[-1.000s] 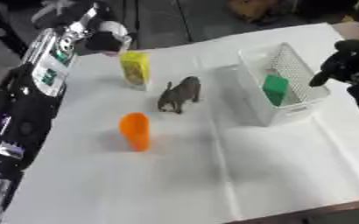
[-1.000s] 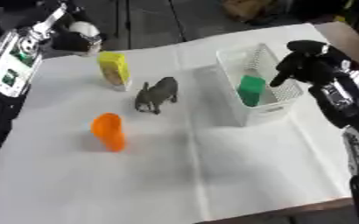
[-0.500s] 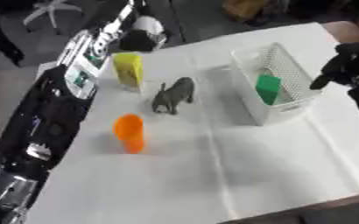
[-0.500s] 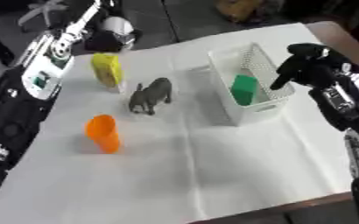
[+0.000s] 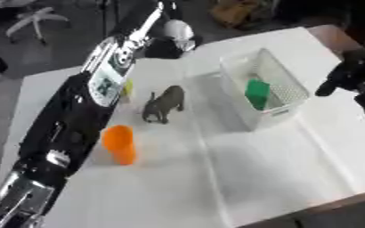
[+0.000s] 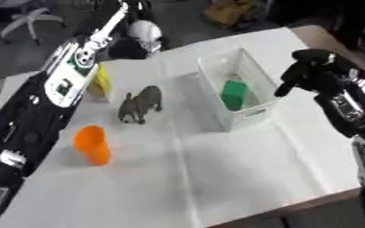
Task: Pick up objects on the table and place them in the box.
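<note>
A white mesh box stands at the right of the table with a green block inside it. Left of it a grey animal figure stands upright. An orange cup sits nearer, further left. A yellow box is partly hidden behind my left arm, which stretches far back; my left hand shows against the dark background. My right hand hovers just right of the white box, its fingers curled and holding nothing.
A white cloth covers the table, and its front edge runs across the lower right. A white round thing shows beyond the far edge in my left hand. An office chair and clutter stand on the floor behind.
The whole picture has shifted, so the camera moved. My left arm has swung right and now covers more of the yellow box. My right hand stays beside the white box.
</note>
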`<state>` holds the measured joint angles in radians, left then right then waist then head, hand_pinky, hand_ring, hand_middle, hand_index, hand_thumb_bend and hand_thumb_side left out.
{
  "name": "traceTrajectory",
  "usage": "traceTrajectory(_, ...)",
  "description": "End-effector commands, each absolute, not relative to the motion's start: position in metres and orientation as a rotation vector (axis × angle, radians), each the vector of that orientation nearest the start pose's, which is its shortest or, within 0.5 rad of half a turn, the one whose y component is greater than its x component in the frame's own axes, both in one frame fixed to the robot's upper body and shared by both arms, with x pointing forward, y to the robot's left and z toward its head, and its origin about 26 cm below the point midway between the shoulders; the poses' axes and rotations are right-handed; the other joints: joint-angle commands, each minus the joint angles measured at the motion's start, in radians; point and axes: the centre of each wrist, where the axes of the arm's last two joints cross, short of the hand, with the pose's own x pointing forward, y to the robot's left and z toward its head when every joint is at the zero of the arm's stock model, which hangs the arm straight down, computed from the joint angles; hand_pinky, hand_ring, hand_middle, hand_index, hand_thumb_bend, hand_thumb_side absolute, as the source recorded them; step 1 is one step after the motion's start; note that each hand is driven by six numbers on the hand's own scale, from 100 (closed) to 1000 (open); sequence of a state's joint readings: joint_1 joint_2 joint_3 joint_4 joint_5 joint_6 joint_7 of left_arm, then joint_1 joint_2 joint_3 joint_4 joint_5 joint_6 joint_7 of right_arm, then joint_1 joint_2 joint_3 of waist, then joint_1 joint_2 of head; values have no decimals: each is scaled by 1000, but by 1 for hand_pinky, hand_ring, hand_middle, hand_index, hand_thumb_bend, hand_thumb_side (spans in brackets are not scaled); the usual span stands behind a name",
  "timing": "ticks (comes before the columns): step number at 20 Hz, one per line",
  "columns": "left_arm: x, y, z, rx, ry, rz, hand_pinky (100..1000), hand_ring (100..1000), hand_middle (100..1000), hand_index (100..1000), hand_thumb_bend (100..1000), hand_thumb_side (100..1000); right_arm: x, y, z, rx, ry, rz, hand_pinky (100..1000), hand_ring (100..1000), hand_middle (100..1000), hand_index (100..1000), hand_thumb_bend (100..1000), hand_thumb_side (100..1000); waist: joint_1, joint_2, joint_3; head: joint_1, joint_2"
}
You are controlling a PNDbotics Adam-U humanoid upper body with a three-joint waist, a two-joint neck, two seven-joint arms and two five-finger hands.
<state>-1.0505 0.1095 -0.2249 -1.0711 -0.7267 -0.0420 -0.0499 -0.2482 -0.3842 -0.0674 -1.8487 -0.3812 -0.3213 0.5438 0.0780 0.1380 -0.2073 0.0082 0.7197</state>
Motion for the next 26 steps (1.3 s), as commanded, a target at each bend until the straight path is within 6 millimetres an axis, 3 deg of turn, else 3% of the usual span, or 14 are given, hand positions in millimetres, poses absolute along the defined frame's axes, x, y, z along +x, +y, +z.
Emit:
traceTrajectory(1,459,95,242,650,-2098,-1129,334,250,403,560,358,387,312,-303,176,380,-2347,786,586,563,626,863,160,647,-2,4,-2,5,-11)
traceTrajectory(7,460,95,241,651,-2099,-1129,334,250,403,560,360,387,312,-303,176,381,-2347,787,586,563,626,863,161,647,-1,4,-3,5,-11)
traceTrajectory(18,464,94,243,657,-2143,-1101,339,254,408,564,364,394,318,-293,188,420,-2352,840,585,562,625,859,164,653,58,39,-105,13,-43)
traceTrajectory(19,464,93,243,655,-2147,-1104,341,256,411,567,774,460,318,-293,188,420,-2351,840,585,562,624,859,126,684,59,40,-107,12,-43)
traceTrajectory(20,463,91,243,645,-2160,-1111,341,256,411,567,377,396,319,-292,189,421,-2351,842,585,562,624,859,165,653,62,42,-109,13,-44)
traceTrajectory(26,462,86,241,610,-2181,-1115,341,256,410,565,379,394,319,-292,190,425,-2353,845,585,562,623,857,167,652,65,40,-118,14,-49)
